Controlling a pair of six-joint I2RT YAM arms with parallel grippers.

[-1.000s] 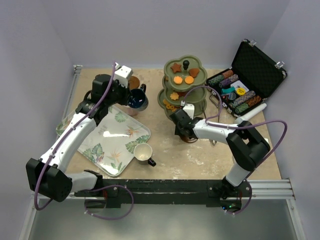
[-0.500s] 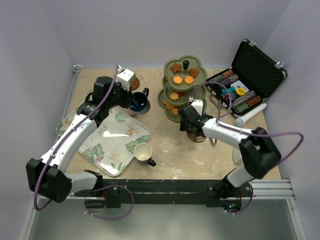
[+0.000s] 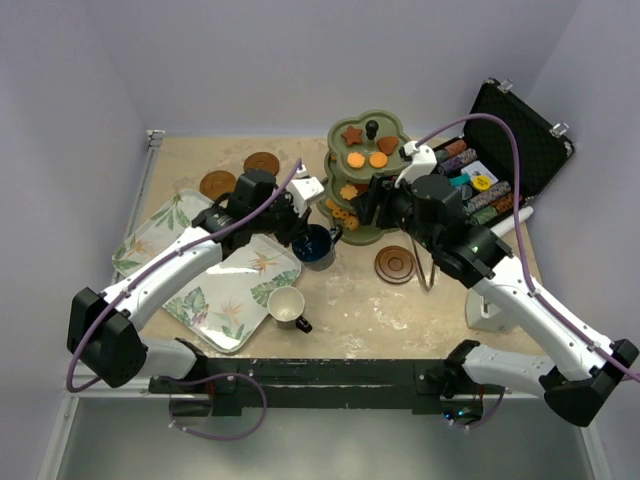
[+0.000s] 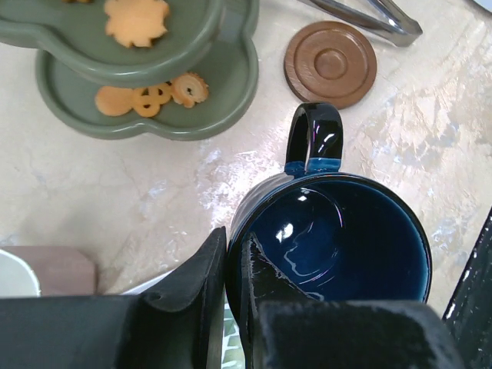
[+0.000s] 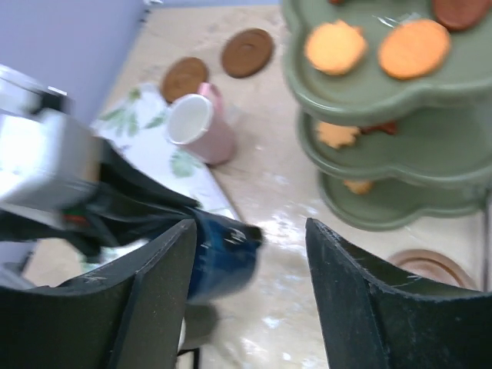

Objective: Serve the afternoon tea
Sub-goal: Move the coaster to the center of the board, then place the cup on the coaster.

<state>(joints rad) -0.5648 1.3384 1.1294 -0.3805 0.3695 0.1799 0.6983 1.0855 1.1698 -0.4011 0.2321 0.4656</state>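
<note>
My left gripper (image 3: 308,232) is shut on the rim of the navy cup (image 3: 316,247), one finger inside and one outside (image 4: 231,269), and holds it just left of the olive-green stand (image 3: 368,170). The cup's handle (image 4: 314,138) points at a brown saucer (image 4: 330,63) on the table before the stand (image 3: 395,265). My right gripper (image 3: 363,207) is open and empty beside the stand; its wrist view looks down on the navy cup (image 5: 223,254). Orange and brown biscuits (image 3: 365,158) lie on the tiers. The cream cup (image 3: 287,305) stands at the tray's corner. The pink cup (image 5: 201,123) stands upright by the tray.
The leaf-patterned tray (image 3: 215,285) lies at the left. Two more saucers (image 3: 262,163) (image 3: 217,184) sit at the back left. The open black chip case (image 3: 500,150) is at the back right. Metal tongs (image 4: 369,15) lie right of the saucer.
My left arm has carried the navy cup from the back left to beside the stand. My right arm has left the saucer on the table, risen and opened by the stand.
</note>
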